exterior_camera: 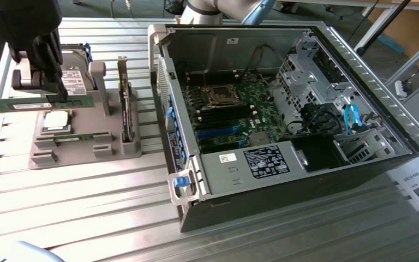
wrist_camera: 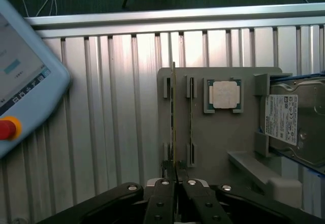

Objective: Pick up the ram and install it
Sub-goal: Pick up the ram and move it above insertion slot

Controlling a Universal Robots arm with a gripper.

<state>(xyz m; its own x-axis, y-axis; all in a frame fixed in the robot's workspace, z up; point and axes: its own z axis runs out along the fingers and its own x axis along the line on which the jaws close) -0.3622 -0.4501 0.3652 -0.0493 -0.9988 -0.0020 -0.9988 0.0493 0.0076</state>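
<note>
The ram (exterior_camera: 17, 103) is a long thin green stick, held level in the air just above the grey parts holder (exterior_camera: 78, 144) at the exterior view's left. My gripper (exterior_camera: 53, 94) is shut on its upper edge near the middle. In the wrist view the ram (wrist_camera: 173, 112) appears edge-on as a thin line running away from the shut gripper (wrist_camera: 175, 177), above the holder (wrist_camera: 223, 142). A second thin stick (wrist_camera: 191, 112) stands in the holder's neighbouring slot. The open computer case (exterior_camera: 195, 180) lies to the exterior view's right, with dark memory slots (exterior_camera: 211, 116) on its motherboard.
The holder also carries a square silver processor (exterior_camera: 55, 121) (wrist_camera: 225, 94), a hard drive (exterior_camera: 75, 82) (wrist_camera: 292, 127) and an upright expansion card (exterior_camera: 126, 106). A teach pendant (wrist_camera: 20, 82) lies on the slatted metal table (exterior_camera: 85, 207). Cables and drive cages fill the case's right half.
</note>
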